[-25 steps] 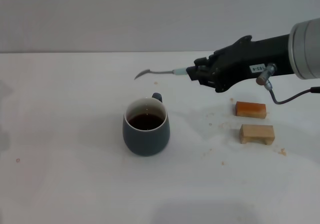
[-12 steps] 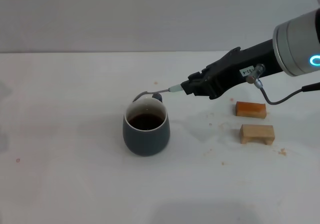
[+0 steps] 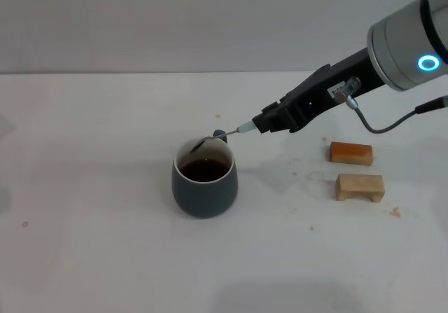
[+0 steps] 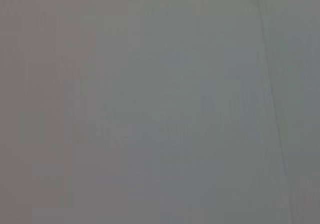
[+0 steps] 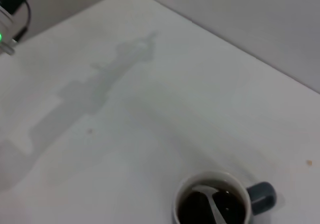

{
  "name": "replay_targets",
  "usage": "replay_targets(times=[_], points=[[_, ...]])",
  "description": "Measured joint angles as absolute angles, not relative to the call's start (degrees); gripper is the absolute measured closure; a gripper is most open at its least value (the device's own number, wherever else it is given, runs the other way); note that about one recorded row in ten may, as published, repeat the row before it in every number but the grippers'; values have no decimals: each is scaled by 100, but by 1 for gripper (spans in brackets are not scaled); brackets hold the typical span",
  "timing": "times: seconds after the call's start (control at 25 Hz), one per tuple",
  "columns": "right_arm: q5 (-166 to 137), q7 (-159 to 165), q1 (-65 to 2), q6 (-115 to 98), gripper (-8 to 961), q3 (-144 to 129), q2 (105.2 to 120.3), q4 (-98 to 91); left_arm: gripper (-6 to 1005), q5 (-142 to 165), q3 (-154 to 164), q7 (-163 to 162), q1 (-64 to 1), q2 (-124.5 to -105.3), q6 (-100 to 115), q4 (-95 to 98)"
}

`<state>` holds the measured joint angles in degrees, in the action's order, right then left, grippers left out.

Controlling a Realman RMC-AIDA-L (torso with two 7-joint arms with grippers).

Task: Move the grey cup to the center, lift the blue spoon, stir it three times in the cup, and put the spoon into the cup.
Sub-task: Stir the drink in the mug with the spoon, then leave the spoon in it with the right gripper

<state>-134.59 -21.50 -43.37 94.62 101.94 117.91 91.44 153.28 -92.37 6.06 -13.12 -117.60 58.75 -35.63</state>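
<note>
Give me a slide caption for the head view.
Right gripper dips slim blue-handled metal spoon into rounded grey ceramic mug of dark liquid.

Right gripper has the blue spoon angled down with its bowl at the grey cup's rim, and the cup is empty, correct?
Not quite: the cup is not empty. The right wrist view shows dark brown liquid in the grey cup, with the blue spoon reaching over it. The rest holds: the right gripper holds the spoon angled down with its bowl at the cup's rim.

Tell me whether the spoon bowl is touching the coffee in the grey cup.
Not touching. The right wrist view shows the blue spoon above the dark liquid inside the grey cup; in the head view the right gripper holds its handle angled over the rim.
</note>
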Motion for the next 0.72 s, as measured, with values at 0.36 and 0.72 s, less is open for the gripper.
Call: replay_targets(times=[0.36, 0.72], points=[[-13601, -2195, -4593, 9491, 793, 10108, 11786, 8601, 1001, 15328, -9237, 579, -1232, -11772, 5975, -3576], [-13606, -2279, -4562, 9446, 793, 9904, 11807, 8326, 1001, 15328, -9195, 554, -1063, -11778, 6052, -3658]])
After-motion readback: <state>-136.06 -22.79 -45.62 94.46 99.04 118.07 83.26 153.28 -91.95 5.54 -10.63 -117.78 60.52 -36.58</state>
